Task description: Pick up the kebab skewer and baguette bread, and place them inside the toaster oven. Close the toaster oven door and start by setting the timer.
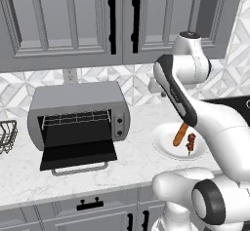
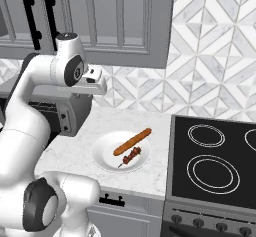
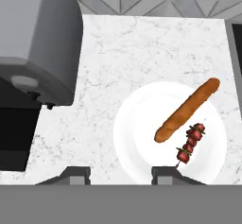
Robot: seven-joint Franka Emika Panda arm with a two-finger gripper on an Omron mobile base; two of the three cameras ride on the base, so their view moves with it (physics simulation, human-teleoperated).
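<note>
Left base view: the toaster oven [image 1: 78, 115] stands with its door [image 1: 78, 156] dropped open and nothing on the rack, so every step remains. Right base view: the baguette [image 2: 132, 141] and skewer [image 2: 131, 156] lie side by side on a white plate [image 2: 102, 153]. Hand view: the gripper [image 3: 120, 175] hovers above the plate, seemingly part open and empty.

light: even, bright, diffuse | shadows: faint, soft | glare: none | focus: sharp throughout | distortion: none at edges | rendered, slightly pixelated

Baguette bread [image 1: 180, 134] upper end behind the arm; toaster oven [image 3: 38, 43] cropped in the right base and hand views.
</note>
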